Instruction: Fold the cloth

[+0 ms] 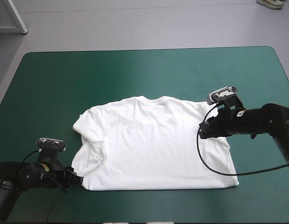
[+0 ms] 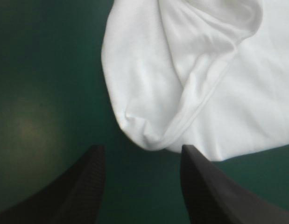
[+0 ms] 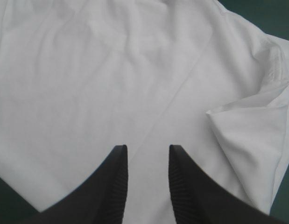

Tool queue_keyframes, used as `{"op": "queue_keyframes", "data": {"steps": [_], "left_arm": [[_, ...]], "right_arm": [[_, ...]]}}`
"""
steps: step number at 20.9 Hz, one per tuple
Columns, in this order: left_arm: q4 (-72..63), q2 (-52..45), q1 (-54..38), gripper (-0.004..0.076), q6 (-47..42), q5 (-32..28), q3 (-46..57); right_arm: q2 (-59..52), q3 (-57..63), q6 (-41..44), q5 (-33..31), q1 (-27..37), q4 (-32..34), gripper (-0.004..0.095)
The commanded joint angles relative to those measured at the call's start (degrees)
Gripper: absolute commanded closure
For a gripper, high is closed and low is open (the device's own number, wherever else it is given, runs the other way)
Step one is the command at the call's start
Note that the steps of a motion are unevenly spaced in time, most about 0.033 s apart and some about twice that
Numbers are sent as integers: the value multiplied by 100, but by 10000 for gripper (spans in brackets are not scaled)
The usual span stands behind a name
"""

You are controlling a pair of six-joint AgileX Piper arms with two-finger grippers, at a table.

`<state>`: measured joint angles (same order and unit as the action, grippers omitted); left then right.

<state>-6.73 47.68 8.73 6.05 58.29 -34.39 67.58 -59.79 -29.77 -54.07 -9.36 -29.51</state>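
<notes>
gaping plainly only in wrist views, left pincer (image 2: 142, 147) faces the t-shirt (image 1: 153, 144), right pincer (image 3: 148, 147) overhangs it.

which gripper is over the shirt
The right gripper: the T-shirt lies under and ahead of it. The left gripper is over bare teal-green cover, the T-shirt's corner just ahead of it.

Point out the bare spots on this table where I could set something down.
Barest: the broad strip of table between the T-shirt and the far edge, running into both far corners. Crowded: the near-left corner, where the left gripper sits at the shirt's corner, and the right side, where the right gripper hangs over the shirt.
</notes>
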Motion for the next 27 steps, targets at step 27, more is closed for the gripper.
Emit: {"op": "queue_keyframes", "data": {"steps": [27], "left_arm": [[-503, 1778, 28, 454, 838, -328, 26]], "right_arm": [[-662, 775, 908, -380, 16, 1173, 623]]}}
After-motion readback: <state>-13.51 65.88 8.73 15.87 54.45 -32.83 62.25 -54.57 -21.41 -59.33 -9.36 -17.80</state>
